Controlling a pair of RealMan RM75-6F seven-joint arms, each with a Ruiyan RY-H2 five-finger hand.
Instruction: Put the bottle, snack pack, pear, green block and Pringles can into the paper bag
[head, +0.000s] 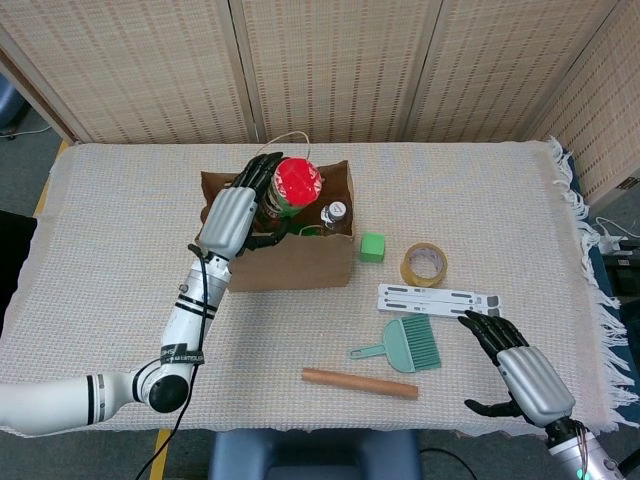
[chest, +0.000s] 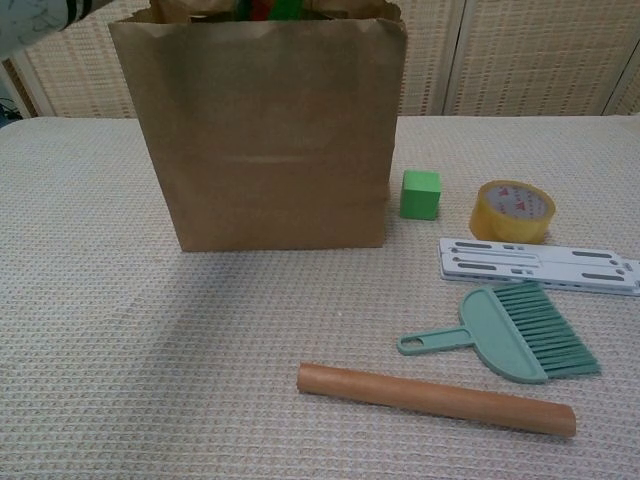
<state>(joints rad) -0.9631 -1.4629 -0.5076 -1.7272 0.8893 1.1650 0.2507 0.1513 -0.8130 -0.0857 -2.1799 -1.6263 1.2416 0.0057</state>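
Paper bag (head: 290, 262), upright, holding Pringles can (head: 291, 187) gripped by left hand (head: 232, 217) and bottle (head: 335, 215), lower contents hidden; green block (head: 372, 247) just beside it; right hand (head: 522, 375) empty, fingers spread, wrist cut off.

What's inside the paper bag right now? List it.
Inside the paper bag: the Pringles can, red lid up, left hand against it, and the bottle. Anything lower is hidden by the bag's walls.

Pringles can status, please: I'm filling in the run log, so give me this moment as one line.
Pringles can: in paper bag, left hand on it | green block: still outside bag | right hand: open, idle
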